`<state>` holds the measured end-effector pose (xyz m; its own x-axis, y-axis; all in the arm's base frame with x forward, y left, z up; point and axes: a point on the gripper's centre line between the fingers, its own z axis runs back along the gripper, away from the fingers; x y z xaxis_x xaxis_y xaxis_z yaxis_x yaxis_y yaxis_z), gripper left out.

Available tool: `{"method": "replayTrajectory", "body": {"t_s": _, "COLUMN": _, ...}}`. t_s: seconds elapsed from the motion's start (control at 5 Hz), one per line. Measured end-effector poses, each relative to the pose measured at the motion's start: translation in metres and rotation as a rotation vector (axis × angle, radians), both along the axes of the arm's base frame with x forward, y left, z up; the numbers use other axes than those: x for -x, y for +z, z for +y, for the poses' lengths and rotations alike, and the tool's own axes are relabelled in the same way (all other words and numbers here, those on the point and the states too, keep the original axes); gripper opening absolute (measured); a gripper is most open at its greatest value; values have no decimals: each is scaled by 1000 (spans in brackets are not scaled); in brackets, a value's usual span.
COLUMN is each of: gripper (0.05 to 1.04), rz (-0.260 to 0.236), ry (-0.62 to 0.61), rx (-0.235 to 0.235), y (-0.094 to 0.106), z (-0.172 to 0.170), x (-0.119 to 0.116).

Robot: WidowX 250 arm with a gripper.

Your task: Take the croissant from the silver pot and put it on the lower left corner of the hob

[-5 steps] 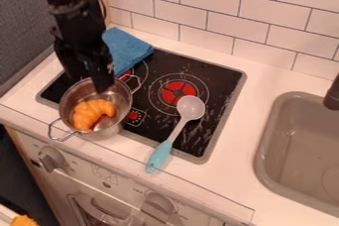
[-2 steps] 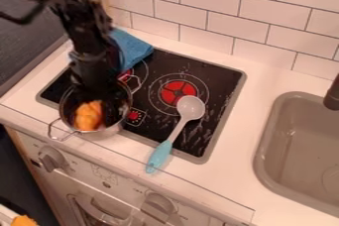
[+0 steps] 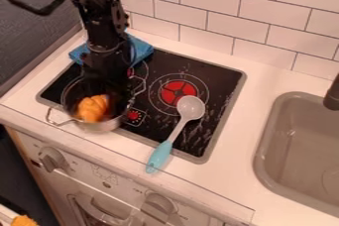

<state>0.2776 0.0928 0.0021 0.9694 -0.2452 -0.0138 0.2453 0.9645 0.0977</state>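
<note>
We locate the croissant (image 3: 92,109) inside the silver pot (image 3: 99,126), offset from the pincer (image 3: 113,92) toward the pot's front-left handle (image 3: 58,122). We cannot tell whether the pincer is released or clenched. For grasping, we likely shift that way.

Spoon (image 3: 173,132) on hob (image 3: 215,86), right of pot (image 3: 101,125), left of sink (image 3: 263,153).

Shiny metal pot (image 3: 101,125), glossy black hob (image 3: 215,79), blue cloth (image 3: 140,49), matt grey sink (image 3: 289,143)
</note>
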Motion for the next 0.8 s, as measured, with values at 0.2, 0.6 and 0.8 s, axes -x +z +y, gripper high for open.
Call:
{"method": "replayTrajectory", "body": {"t_s": 0.2, "gripper": 584, "rz": -1, "ry": 5, "rx": 11, "y": 1, "z": -3, "x": 0}}
{"method": "replayTrajectory", "body": {"t_s": 0.6, "gripper": 581, "rz": 8, "ry": 18, "rx": 126, "y": 18, "z": -8, "x": 17}}
{"method": "replayTrajectory", "body": {"t_s": 0.8, "gripper": 580, "rz": -71, "ry": 78, "rx": 167, "y": 45, "z": 15, "x": 5}}
